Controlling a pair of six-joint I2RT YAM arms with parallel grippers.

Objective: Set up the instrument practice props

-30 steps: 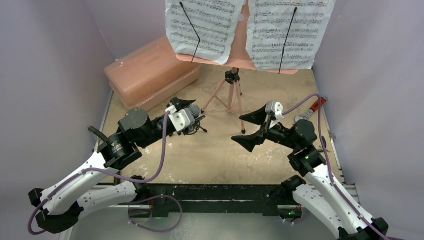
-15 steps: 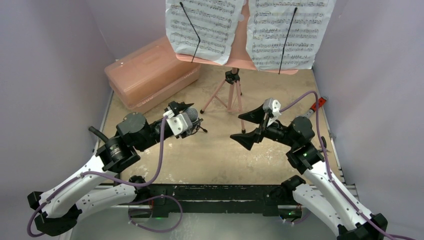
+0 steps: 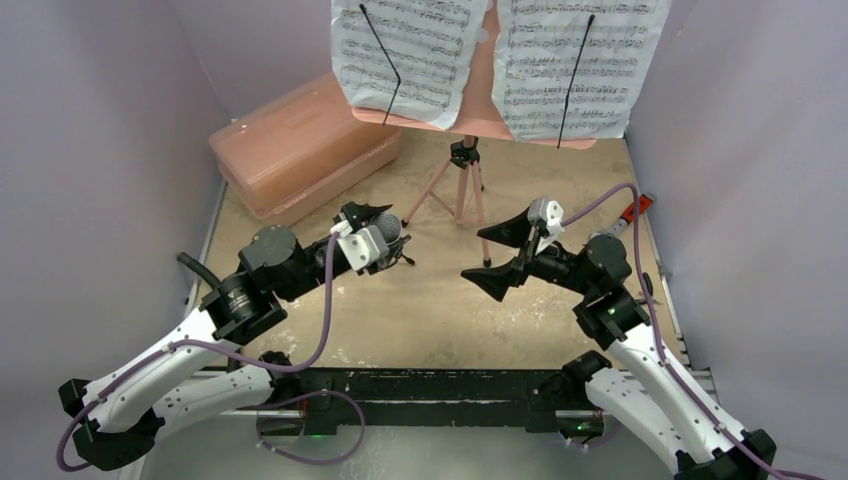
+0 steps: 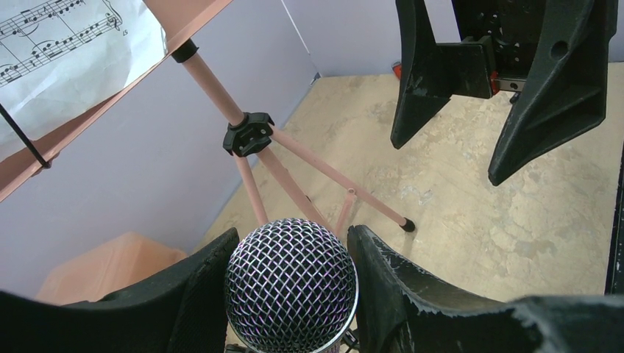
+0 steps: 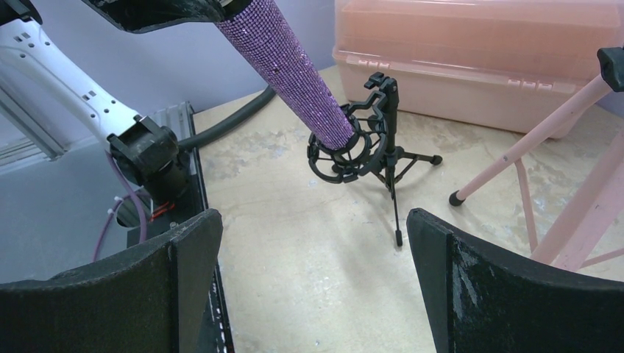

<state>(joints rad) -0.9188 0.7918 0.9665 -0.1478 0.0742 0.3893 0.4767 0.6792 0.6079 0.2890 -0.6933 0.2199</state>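
Observation:
The pink music stand [image 3: 463,155] stands at the back with two white sheet-music pages [image 3: 405,50] [image 3: 575,60] on its desk. My left gripper [image 3: 372,232] is shut on the glittery purple microphone [image 5: 294,66], whose mesh head [image 4: 291,287] sits between the fingers. The microphone's lower end sits in the ring of the small black shock-mount mini tripod [image 5: 353,143], which stands on the table. My right gripper [image 3: 474,254] is open and empty, hovering to the right of the tripod and facing it [image 5: 313,228].
The big pink plastic case [image 3: 300,150] lies at the back left, close behind the tripod. A red-handled tool [image 3: 632,210] lies by the right wall. The stand's thin legs [image 4: 294,184] spread between the two grippers. Purple walls close in both sides.
My left gripper has shifted only slightly with the microphone. My right gripper has barely moved and stays open.

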